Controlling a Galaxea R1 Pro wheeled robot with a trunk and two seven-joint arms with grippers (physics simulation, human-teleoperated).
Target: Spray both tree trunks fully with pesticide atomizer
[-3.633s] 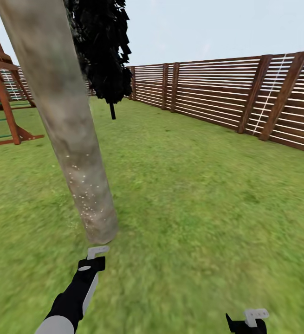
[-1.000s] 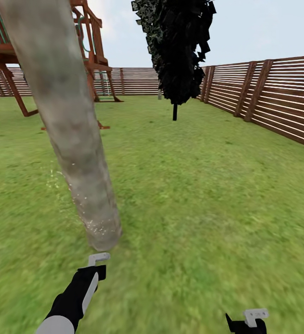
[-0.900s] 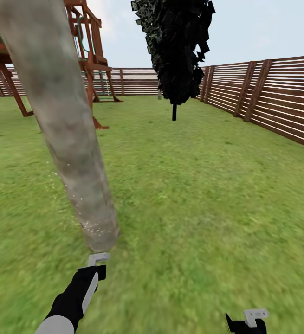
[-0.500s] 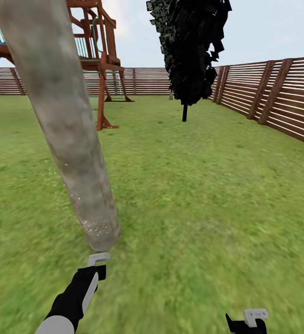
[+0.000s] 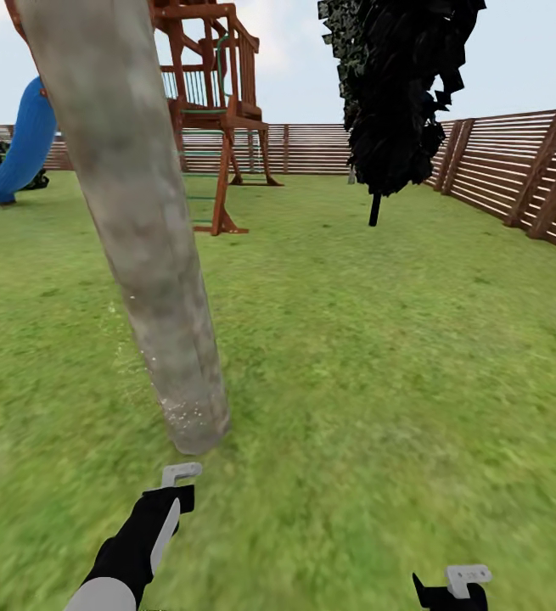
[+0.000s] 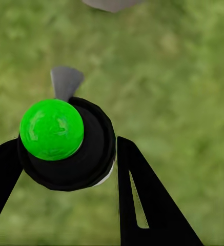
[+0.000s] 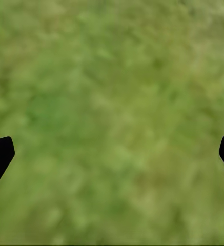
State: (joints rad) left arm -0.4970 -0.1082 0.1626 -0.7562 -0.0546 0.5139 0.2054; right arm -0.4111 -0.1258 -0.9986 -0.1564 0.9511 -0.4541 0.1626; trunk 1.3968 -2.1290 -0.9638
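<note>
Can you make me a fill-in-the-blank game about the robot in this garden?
1. The left claw is shut on the pesticide atomizer, whose round top is bright ____.
2. The right claw is open, with only ____ showing between its fingers.
3. White specks dot the ____ part of the tree trunk.
4. Behind the trunk, beside the wooden play tower, curves a slide coloured ____.

Missing words: green; grass; lower; blue
</note>
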